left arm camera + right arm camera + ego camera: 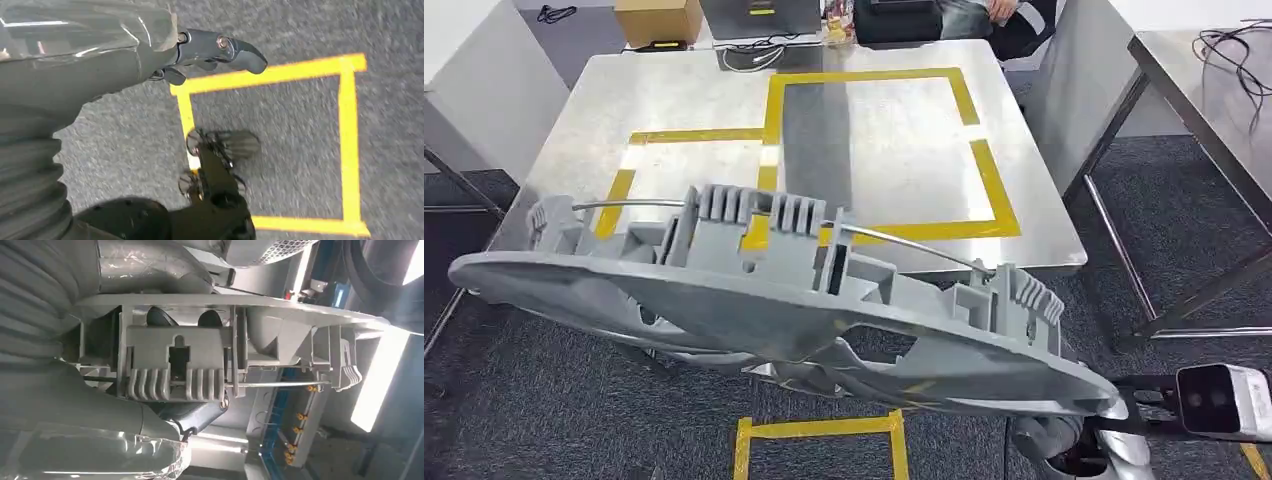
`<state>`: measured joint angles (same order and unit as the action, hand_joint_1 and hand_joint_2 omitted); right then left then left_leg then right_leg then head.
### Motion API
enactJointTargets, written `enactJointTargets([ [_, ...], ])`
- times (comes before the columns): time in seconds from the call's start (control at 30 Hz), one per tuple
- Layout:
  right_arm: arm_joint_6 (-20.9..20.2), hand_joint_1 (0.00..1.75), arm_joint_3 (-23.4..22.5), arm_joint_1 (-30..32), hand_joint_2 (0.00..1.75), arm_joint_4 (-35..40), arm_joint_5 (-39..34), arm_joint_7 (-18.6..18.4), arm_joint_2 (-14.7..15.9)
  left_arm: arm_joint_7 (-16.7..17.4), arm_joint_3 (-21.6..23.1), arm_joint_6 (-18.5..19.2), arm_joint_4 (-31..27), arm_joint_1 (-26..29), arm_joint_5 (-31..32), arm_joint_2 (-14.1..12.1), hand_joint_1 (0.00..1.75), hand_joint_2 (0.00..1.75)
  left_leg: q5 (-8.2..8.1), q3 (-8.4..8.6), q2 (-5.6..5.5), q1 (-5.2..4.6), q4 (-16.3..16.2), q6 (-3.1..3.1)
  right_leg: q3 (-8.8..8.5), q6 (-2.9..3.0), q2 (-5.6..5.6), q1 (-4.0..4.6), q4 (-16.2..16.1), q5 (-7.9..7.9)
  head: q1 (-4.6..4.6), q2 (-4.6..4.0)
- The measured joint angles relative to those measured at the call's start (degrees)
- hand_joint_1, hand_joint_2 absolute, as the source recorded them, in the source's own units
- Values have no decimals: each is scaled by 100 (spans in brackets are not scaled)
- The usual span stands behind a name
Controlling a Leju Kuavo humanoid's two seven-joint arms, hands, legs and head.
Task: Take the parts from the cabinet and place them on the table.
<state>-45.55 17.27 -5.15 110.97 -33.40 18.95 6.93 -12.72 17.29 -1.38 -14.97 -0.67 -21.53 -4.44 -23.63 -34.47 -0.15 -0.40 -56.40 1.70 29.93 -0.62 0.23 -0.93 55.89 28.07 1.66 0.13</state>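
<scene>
One large grey plastic part (774,300) fills the lower half of the head view, held tilted in front of the robot — its left end higher, its right end running down toward the right hand (1074,445). It is long and curved, with a smooth rim, ribbed blocks along its upper face and a thin metal rod (904,245) spanning between the blocks. It hangs in the air just short of the near edge of the table (704,100), not resting on it.

Beyond it, the steel table carries yellow tape (984,165) laid out in rectangular outlines. A cardboard box (657,20) and some cables sit at the far edge, and a person (1014,20) is partly visible behind. More tape (819,430) marks a square on the dark carpet below the part.

From the right wrist, the part (175,360) sits right against the right hand (195,415): dark fingers (210,320) show behind its ribbed block and the thumb lies against the other side, so the hand grips it there.

From the left wrist, the left hand (210,52) shows a dark thumb extended over the carpet and a yellow tape square (347,145) — whether its fingers hold anything I cannot tell.
</scene>
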Motion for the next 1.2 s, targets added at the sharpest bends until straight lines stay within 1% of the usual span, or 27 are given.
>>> enactJointTargets([
  [0.07,-2,171,4,-11,175,-4,-9,0,11,0,0,9,2,5,2,11,0,175,26,150,-5,53,135,56,181,25,-13,-7,378,133,-24,0],
  [0.13,-4,171,4,-10,175,-11,-20,4,22,0,0,9,2,-4,2,15,0,175,-27,185,-12,41,134,110,781,54,-13,-10,1373,471,-30,0],
  [0.17,-4,171,7,-4,175,-19,-15,2,24,0,0,11,2,-2,2,15,0,175,-57,202,-23,38,131,116,1081,38,-13,-10,1816,568,-28,0],
  [0.2,-4,171,7,6,175,-37,-13,2,39,0,-2,9,2,3,0,15,0,175,-87,230,-34,37,126,111,1246,-2,-14,-11,1980,535,-30,0],
  [0.23,-4,171,7,8,175,-50,-11,0,48,0,-2,11,2,7,2,15,0,175,-125,277,-49,38,125,104,1257,-60,-14,-17,1845,386,-30,0],
  [0.27,-4,171,7,6,175,-52,-11,0,55,0,-2,11,2,7,2,22,0,175,-171,338,-73,40,121,84,1116,-128,-16,-27,1448,121,-33,0],
  [0.3,-4,171,7,3,175,-52,-11,0,59,0,-2,13,2,7,2,28,0,175,-234,412,-89,41,99,60,867,-184,-17,-37,837,-207,-33,0],
  [0.33,-4,171,7,-1,175,-52,-11,0,61,-2,-2,15,2,7,2,37,0,175,-304,458,-95,41,63,33,639,-200,-20,-44,286,-457,-37,0],
  [0.4,-4,171,15,-10,175,-61,-2,4,63,0,-7,15,4,2,0,35,0,175,-436,418,-105,-6,-15,-36,523,-32,-17,-20,133,-458,-26,0],
  [0.47,-4,171,22,-26,175,-61,46,13,72,-4,-22,20,6,9,0,37,0,175,-475,432,-101,17,-5,-88,524,55,-12,22,146,-412,-28,0],
  [0.53,-4,171,33,-49,175,-63,98,39,70,-18,-46,26,9,11,0,37,0,175,-544,402,-73,50,-155,-159,472,101,-15,-42,119,-388,-30,0],
  [0.57,-4,171,33,-57,175,-63,112,42,70,-26,-48,26,9,11,0,42,0,175,-658,297,-60,50,-397,-200,429,157,-28,-47,118,-351,-6,0],
  [0.6,-4,171,37,-68,175,-63,114,42,70,-33,-52,24,9,11,-2,40,0,175,-853,82,-52,70,-787,-240,394,187,-29,-45,118,-324,-6,0],
  [0.67,-2,171,46,-78,175,-65,98,61,68,-37,-59,24,9,30,-7,35,0,175,-1186,-502,-43,108,-1728,-296,336,198,-36,-43,121,-261,-6,0],
  [0.7,-2,171,48,-78,175,-72,83,63,68,-39,-61,24,11,46,-7,35,0,175,-1161,-699,-30,119,-1951,-304,299,192,-34,-43,122,-222,-4,0],
  [0.73,0,171,55,-78,175,-85,50,63,68,-44,-63,24,15,61,-7,35,0,175,-990,-738,-18,122,-1876,-304,249,185,-30,-45,121,-185,-4,0],
  [0.77,9,171,59,-78,175,-94,0,57,68,-48,-70,22,17,68,-7,35,0,175,-682,-651,-15,123,-1539,-295,183,176,-28,-46,121,-140,-2,0],
  [0.83,22,171,70,-93,175,-96,-59,55,66,-52,-90,15,22,70,-7,35,0,175,5,-255,-7,118,-475,-237,35,145,-25,-46,113,-48,-4,0],
  [0.87,26,171,79,-106,175,-100,-72,55,66,-52,-98,15,35,74,-7,31,0,175,88,-123,13,95,-180,-194,57,119,-26,-38,106,-9,-15,0],
  [0.9,28,171,92,-118,175,-103,-83,55,63,-55,-103,15,39,70,-7,33,0,175,9,-106,15,53,-102,-158,23,82,-13,8,111,15,-11,0],
  [1.0,31,171,118,-121,175,-109,-111,37,63,-68,-138,9,41,91,-7,35,0,175,-23,-97,3,25,-126,-79,7,2,-28,-10,67,39,-6,0],
  [1.03,31,171,122,-124,175,-107,-124,33,63,-77,-144,9,41,98,-7,35,0,175,18,-2,-4,83,-16,-18,7,-26,-33,-13,72,86,-10,0],
  [1.07,33,171,131,-135,175,-107,-131,26,68,-87,-148,7,41,94,-4,44,0,175,17,61,-10,76,39,-13,55,-23,-31,-16,227,139,-24,0],
  [1.1,39,171,133,-147,175,-109,-146,24,68,-94,-149,7,41,78,4,48,0,175,-4,80,-12,74,43,34,260,8,-27,-13,611,286,-19,0],
  [1.13,46,171,133,-149,175,-109,-162,26,68,-96,-149,7,41,72,11,48,0,175,-27,88,-17,65,42,67,562,33,-27,-12,1135,471,-22,0],
  [1.17,48,171,135,-145,175,-114,-162,22,68,-98,-149,7,41,74,20,48,0,175,-43,99,-20,52,42,90,856,38,-27,-13,1622,621,-19,0],
  [1.2,55,171,136,-141,175,-120,-162,11,70,-98,-149,7,41,80,22,48,0,175,-61,110,-26,43,39,102,1092,15,-27,-13,1964,672,-15,0],
])
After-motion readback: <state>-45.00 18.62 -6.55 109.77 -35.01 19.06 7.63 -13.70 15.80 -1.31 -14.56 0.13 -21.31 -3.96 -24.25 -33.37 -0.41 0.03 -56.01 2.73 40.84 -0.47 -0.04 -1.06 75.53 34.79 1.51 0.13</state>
